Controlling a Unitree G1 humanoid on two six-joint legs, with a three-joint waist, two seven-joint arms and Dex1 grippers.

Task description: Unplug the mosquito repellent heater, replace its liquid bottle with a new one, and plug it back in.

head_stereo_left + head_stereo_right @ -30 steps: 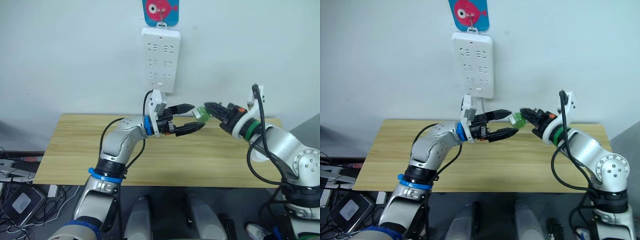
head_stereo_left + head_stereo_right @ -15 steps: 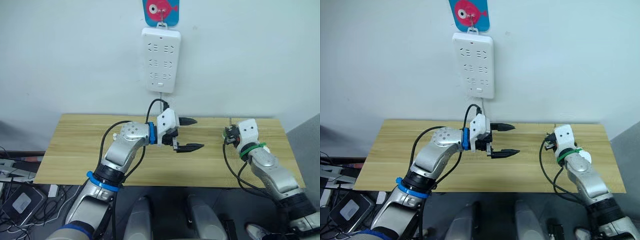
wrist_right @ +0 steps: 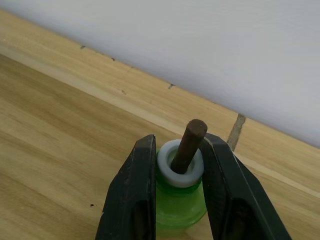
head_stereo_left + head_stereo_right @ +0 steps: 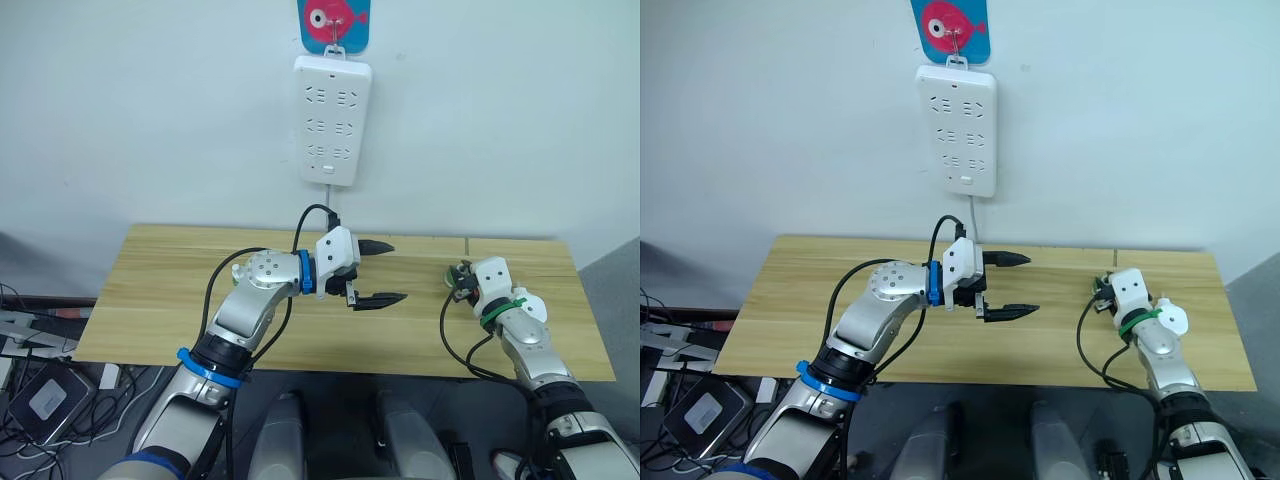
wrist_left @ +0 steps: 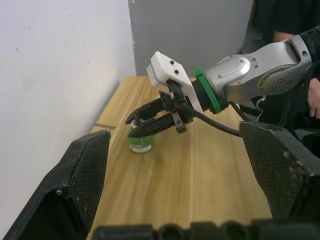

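A green liquid bottle (image 3: 179, 206) with a white neck and a brown wick stands upright on the wooden table (image 4: 160, 290) at its right, near the wall. My right gripper (image 3: 180, 145) is shut on the bottle's neck, one finger on each side; the left wrist view shows the same grip on the bottle (image 5: 139, 143). My left gripper (image 4: 394, 270) hovers over the table's middle, wide open and holding nothing. A small white rounded unit, apparently the mosquito repellent heater (image 4: 1171, 319), lies just behind my right forearm and is partly hidden by it.
A long white power strip (image 4: 333, 120) hangs on the wall above the table's middle, its sockets free, under a blue card with a pink fish (image 4: 334, 18). Cables and a box (image 4: 40, 395) lie on the floor at the left.
My right gripper has swung from mid-air beside the left gripper down to the table's right side, carrying the green bottle. The left gripper rolled and stayed open. The camera shifted slightly.
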